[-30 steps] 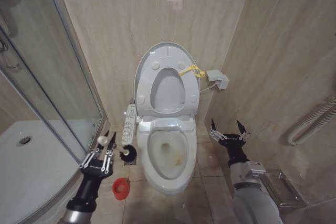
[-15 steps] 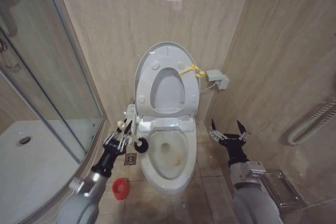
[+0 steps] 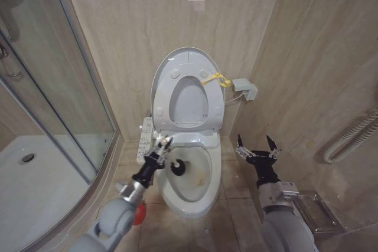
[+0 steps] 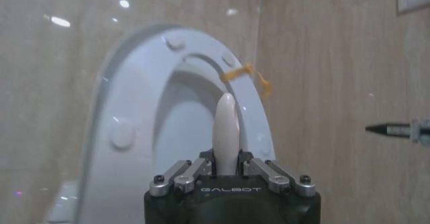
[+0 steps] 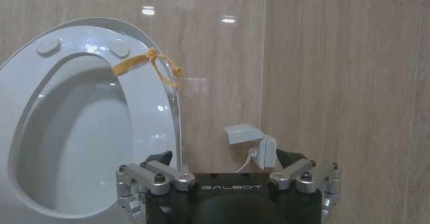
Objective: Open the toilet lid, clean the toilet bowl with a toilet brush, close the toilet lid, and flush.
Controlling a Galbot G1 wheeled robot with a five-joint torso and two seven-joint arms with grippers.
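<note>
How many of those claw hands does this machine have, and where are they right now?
2. The left gripper is at the near-left rim of the toilet bowl, shut on the toilet brush whose head is over the bowl. The right gripper hangs open beside the bowl's right.

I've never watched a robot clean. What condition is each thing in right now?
Toilet lid: raised against the wall.
Toilet bowl: uncovered, yellowish stain inside.
Toilet brush: head inside the bowl.
Left tool: shut on the brush handle.
Right tool: open, beside the toilet.

The toilet lid [image 3: 177, 66] stands upright against the wall; the toilet brush [image 3: 175, 167], dark head, sits inside the stained toilet bowl [image 3: 209, 188].
</note>
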